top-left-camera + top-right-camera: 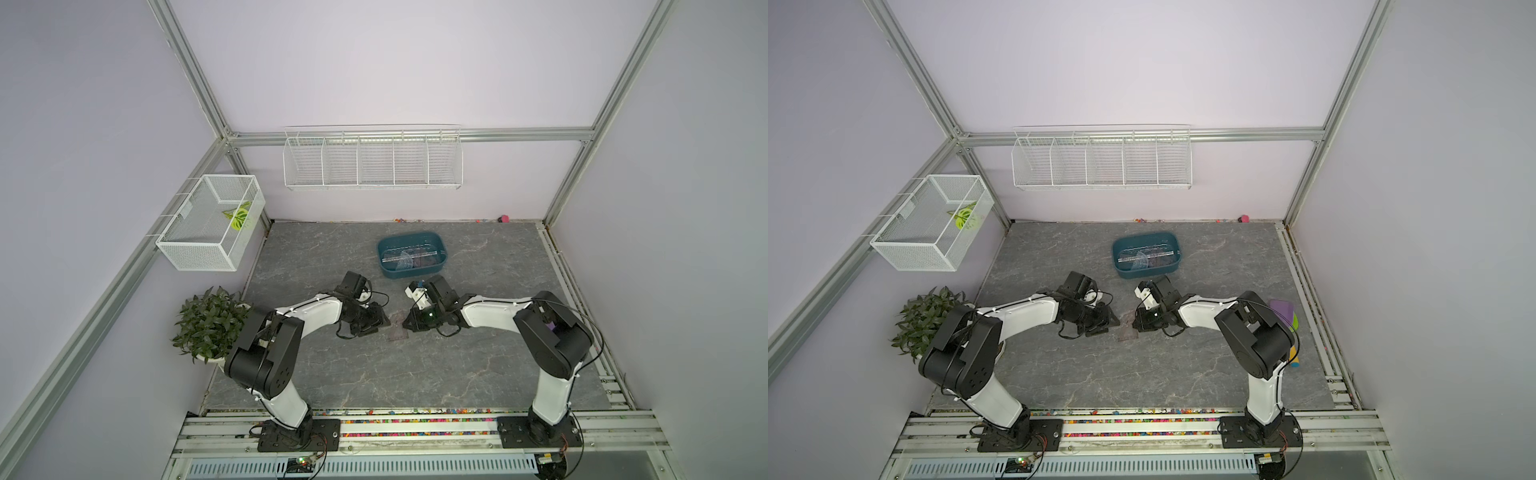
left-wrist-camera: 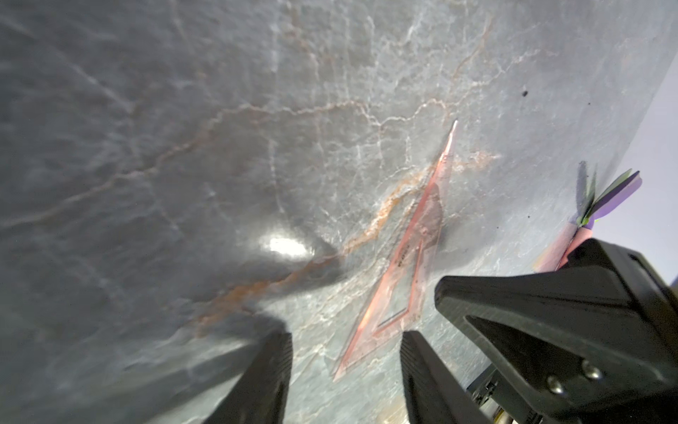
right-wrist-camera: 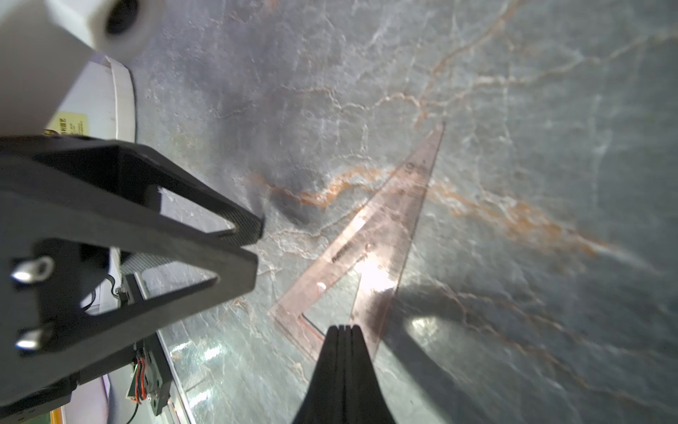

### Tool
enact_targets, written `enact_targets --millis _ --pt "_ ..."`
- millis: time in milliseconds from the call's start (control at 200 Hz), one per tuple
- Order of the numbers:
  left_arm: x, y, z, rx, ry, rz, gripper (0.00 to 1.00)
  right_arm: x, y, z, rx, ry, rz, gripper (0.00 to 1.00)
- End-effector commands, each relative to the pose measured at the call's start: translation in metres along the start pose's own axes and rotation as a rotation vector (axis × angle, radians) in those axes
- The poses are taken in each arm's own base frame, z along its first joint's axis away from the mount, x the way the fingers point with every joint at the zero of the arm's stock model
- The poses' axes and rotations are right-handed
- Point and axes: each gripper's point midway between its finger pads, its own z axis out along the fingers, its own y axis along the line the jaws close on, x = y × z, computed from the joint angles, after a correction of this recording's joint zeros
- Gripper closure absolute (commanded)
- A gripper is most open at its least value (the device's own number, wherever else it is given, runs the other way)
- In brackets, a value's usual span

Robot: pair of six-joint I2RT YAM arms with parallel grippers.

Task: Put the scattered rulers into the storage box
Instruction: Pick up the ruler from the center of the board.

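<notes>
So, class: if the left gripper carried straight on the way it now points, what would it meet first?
Probably the brownish triangular ruler, lying on the grey table just ahead of the open left gripper. Depth is unclear, so it may touch bare table first.

Robot lab cell, aluminium frame [image 1: 199, 83]

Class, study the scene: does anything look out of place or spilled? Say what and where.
One brownish triangle lies on the table, short of the box instead of inside it. Small coloured bits litter the front rail.
</notes>
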Motion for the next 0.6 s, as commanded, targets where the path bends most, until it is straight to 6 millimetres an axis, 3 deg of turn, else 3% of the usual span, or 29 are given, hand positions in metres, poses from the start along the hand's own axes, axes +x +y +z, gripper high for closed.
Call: enact_targets --millis 0,360,595 --pt "0.019 0.016 0.007 -0.035 0.055 -0.039 0.47 -0.006 0.004 -0.002 -0.021 -0.024 -0.03 0.96" --pt "0.039 0.024 0.017 -0.079 0.132 -0.055 0.47 0.03 -0.037 0.018 0.067 0.052 0.009 0.99" --pt "0.055 0.036 0.015 -0.134 0.178 -0.066 0.46 0.044 -0.052 0.023 0.079 0.065 0.04 1.0"
